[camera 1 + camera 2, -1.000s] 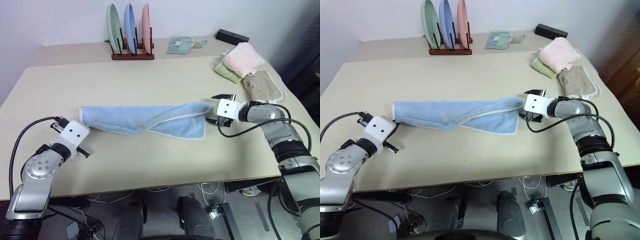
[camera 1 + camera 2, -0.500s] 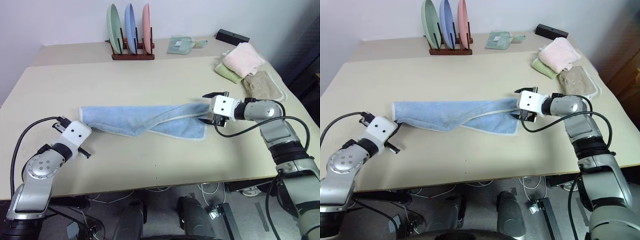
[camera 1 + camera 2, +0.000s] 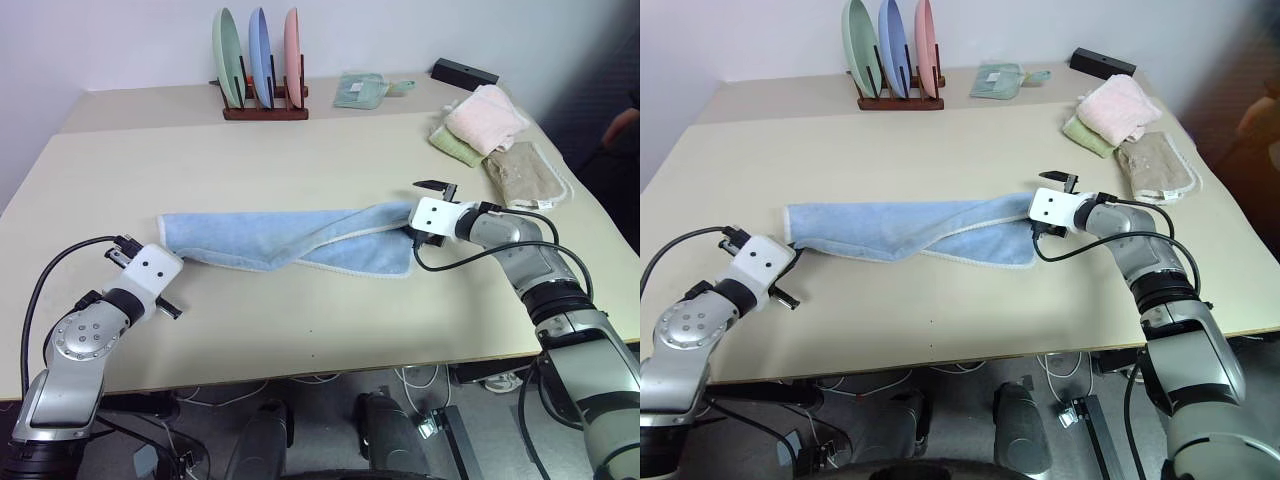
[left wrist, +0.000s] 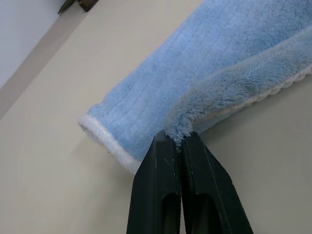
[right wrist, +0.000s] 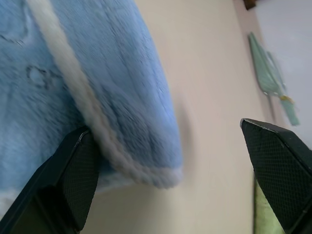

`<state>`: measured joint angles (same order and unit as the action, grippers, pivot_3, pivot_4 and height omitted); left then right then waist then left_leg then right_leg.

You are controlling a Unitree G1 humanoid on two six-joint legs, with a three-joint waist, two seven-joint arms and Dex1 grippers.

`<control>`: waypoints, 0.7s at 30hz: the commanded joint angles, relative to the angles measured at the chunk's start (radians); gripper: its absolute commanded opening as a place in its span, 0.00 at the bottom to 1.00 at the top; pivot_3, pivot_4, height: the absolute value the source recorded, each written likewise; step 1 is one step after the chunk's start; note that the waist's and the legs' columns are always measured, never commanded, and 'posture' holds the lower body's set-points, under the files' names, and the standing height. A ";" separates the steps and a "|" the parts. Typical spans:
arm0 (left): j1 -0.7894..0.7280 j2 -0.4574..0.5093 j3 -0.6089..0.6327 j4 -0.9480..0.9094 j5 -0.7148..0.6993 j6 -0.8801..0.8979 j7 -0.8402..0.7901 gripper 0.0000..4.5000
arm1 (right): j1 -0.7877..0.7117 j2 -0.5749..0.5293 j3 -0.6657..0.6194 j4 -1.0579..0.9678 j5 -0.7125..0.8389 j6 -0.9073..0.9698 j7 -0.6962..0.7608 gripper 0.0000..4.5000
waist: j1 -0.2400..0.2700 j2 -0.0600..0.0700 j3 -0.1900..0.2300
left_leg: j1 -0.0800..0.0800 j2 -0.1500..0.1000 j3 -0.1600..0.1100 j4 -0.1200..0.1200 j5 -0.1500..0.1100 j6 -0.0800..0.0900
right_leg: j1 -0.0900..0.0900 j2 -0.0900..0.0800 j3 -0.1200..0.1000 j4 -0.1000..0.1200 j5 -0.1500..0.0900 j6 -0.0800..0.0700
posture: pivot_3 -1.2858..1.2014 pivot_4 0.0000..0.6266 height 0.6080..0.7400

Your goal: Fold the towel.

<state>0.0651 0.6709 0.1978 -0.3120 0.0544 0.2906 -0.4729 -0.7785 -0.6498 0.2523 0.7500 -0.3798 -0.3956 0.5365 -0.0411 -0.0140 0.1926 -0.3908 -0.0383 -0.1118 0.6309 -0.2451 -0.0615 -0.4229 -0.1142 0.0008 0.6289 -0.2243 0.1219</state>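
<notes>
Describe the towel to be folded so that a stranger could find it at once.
On the beige table, look at the middle, between the two robot arms. The towel lies there in a long, twisted strip. It is light blue with a whitish hem, and far larger than the folded cloths at the far right.

The right gripper [image 3: 421, 211] has advanced from just beside the towel [image 3: 290, 240] onto its right corner; its spread fingers [image 5: 73, 175] now straddle the hem. The wrist has turned.

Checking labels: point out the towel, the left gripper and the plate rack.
towel [image 3: 270, 240], left eye view, middle of the blue cloth.
left gripper [image 4: 179, 142], left wrist view, fingertips pinching the towel.
plate rack [image 3: 265, 112], left eye view, wooden base.
</notes>
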 commanded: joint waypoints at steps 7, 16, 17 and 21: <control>-0.006 0.004 0.008 -0.014 0.002 -0.018 -0.002 0.00 | -0.007 -0.013 0.009 0.005 -0.027 -0.115 -0.036 0.38 | -0.002 0.000 0.000 | 0.000 0.000 0.000 0.000 0.000 0.000 | 0.000 0.000 0.000 0.000 0.000 0.000 | 0.52 0.24 1.00; 0.003 0.007 0.026 0.001 -0.008 -0.034 -0.008 0.00 | -0.013 -0.020 -0.005 -0.011 -0.016 -0.119 -0.035 0.01 | -0.002 0.000 0.000 | 0.000 0.000 0.000 0.000 0.000 0.000 | 0.000 0.000 0.000 0.000 0.000 0.000 | 0.52 0.24 1.00; -0.012 0.000 0.039 0.001 -0.027 -0.025 -0.007 0.00 | -0.023 -0.027 -0.014 -0.014 -0.012 -0.117 -0.036 0.01 | -0.002 0.000 0.000 | 0.000 0.000 0.000 0.000 0.000 0.000 | 0.000 0.000 0.000 0.000 0.000 0.000 | 0.52 0.24 1.00; -0.071 -0.011 0.067 0.010 -0.079 -0.005 -0.007 0.00 | -0.059 -0.045 -0.028 -0.008 -0.011 -0.114 -0.045 0.01 | 0.002 0.000 0.000 | 0.000 0.000 0.000 0.000 0.000 0.000 | 0.000 0.000 0.000 0.000 0.000 0.000 | 0.52 0.24 1.00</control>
<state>0.0134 0.6552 0.2261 -0.2831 -0.0022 0.2893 -0.4809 -0.7976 -0.6725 0.2649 0.7628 -0.4097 -0.5023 0.5097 -0.0395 -0.0139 0.1927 -0.3909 -0.0383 -0.1119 0.6314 -0.2451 -0.0615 -0.4228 -0.1142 0.0008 0.6290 -0.2242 0.1218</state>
